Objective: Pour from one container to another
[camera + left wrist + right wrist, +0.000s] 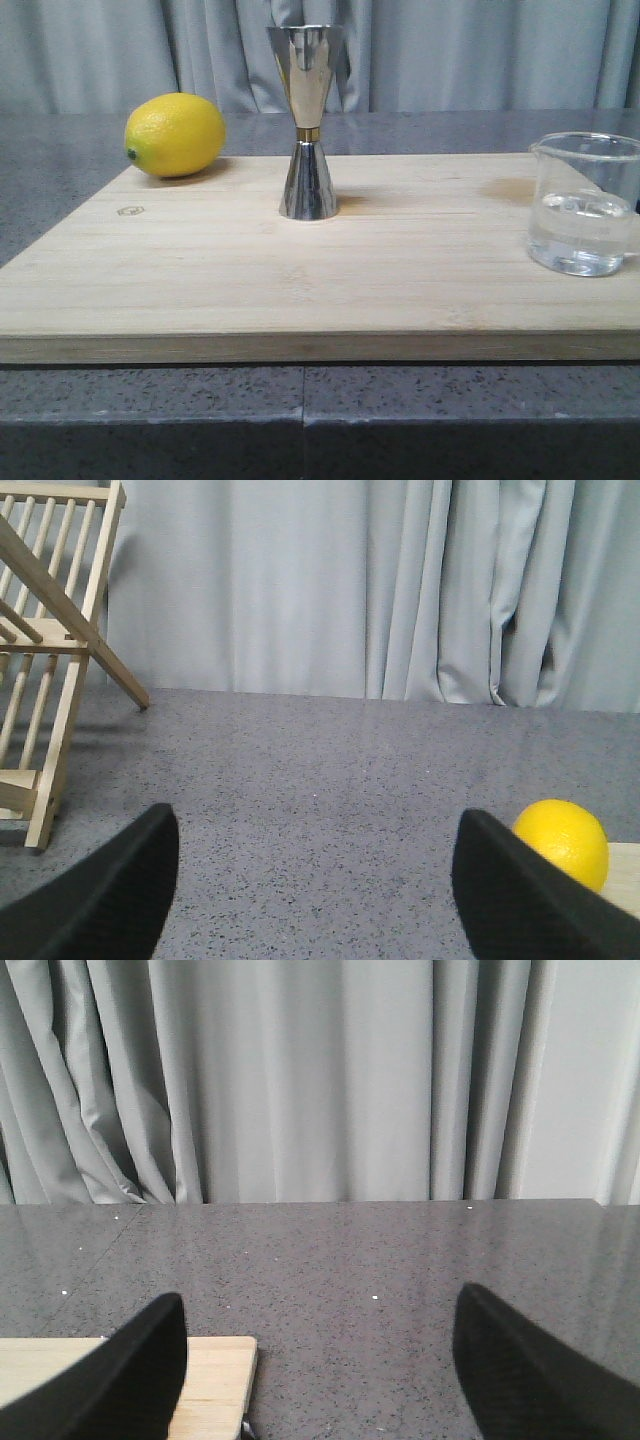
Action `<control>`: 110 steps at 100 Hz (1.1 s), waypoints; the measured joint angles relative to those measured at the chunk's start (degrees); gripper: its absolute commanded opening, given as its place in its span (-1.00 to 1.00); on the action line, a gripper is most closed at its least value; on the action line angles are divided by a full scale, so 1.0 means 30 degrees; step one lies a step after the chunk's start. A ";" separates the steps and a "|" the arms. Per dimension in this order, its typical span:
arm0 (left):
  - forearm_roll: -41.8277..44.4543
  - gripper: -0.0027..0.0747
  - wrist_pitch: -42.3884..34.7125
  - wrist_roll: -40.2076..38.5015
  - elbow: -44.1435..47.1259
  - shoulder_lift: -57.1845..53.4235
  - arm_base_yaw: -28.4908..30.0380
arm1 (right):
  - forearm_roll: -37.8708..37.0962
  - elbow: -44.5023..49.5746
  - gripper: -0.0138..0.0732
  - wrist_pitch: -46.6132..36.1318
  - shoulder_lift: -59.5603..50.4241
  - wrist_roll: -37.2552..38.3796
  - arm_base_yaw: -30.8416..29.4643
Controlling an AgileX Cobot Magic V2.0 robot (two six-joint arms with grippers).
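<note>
Standing upright mid-board: jigger (307,125). Beaker (585,204) with clear liquid sits at the board's (300,290) right edge, lemon (175,134) far left. Left gripper (315,890) and right gripper (320,1370) both jaws apart, holding nothing, over the bench (400,1260).

Lemon (175,134) sits at the far left corner of the wooden board (300,290) in front of me. Board lies on a grey speckled countertop (300,410). Grey curtain (480,50) hangs behind. Wooden rack (50,660) stands off to my left.
</note>
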 measured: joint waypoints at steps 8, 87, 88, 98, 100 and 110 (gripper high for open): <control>-0.0036 0.35 0.0044 0.0000 -0.0008 0.0078 0.0000 | 0.0000 -0.0034 0.52 0.0000 0.0000 0.0000 0.0000; -0.5942 0.35 1.1771 0.8504 -0.5791 0.9490 0.0000 | 0.0072 -0.3022 0.73 0.6214 0.4089 0.0000 0.0000; -0.6057 0.35 1.1771 0.8754 -0.5791 0.9687 0.0000 | 0.0072 -0.3022 0.74 0.6219 0.4089 0.0000 0.0000; -0.8194 0.35 1.1723 1.0995 -0.5791 1.1060 0.0000 | 0.0114 -0.3022 0.77 0.6362 0.4220 0.0000 0.0000; -0.8511 0.35 1.1734 1.1588 -0.5791 1.1331 0.0000 | 0.0114 -0.3022 0.77 0.6387 0.4216 0.0000 0.0000; -1.1017 0.35 1.1459 1.4834 -0.5791 1.2428 0.0000 | 0.0143 -0.3022 0.77 0.6387 0.4216 0.0000 0.0000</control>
